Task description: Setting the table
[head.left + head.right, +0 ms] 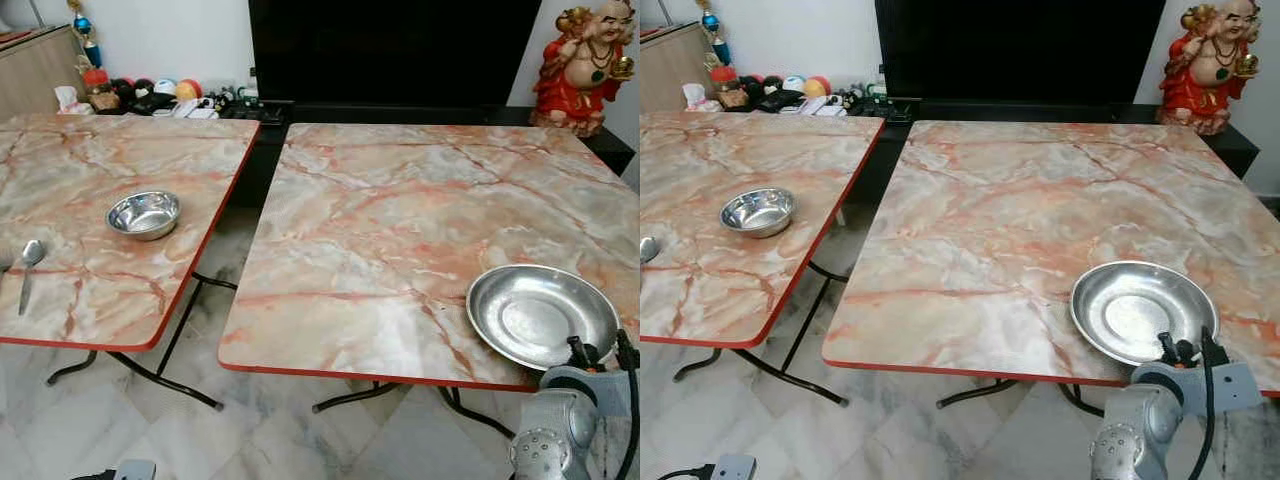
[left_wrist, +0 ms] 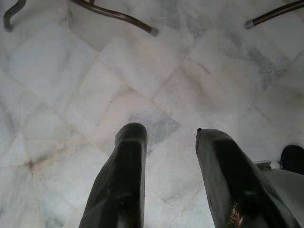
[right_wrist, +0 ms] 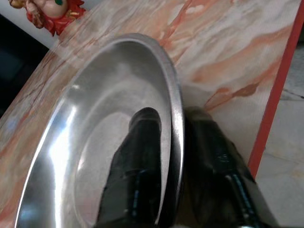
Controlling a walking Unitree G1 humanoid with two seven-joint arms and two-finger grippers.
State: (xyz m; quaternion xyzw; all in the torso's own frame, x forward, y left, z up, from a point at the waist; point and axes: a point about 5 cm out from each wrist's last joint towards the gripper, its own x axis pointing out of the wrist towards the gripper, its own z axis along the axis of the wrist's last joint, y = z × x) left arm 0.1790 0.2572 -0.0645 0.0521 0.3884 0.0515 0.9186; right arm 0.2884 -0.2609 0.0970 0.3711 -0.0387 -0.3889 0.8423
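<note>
A wide steel plate (image 1: pixel 540 313) lies near the front right edge of the right marble table (image 1: pixel 400 220). My right gripper (image 3: pixel 172 142) is shut on the plate (image 3: pixel 104 137) rim, one finger inside the dish and one outside below the rim. On the left marble table (image 1: pixel 90 180) stand a small steel bowl (image 1: pixel 144 214) and a spoon (image 1: pixel 28 270) near its left edge. My left gripper (image 2: pixel 166 142) hangs open over the floor with nothing between its fingers.
A red figurine (image 1: pixel 583 66) stands on the dark cabinet behind the right table. Small clutter (image 1: pixel 150 97) lines the back wall. A gap of tiled floor (image 1: pixel 230 250) with metal table legs separates the two tables.
</note>
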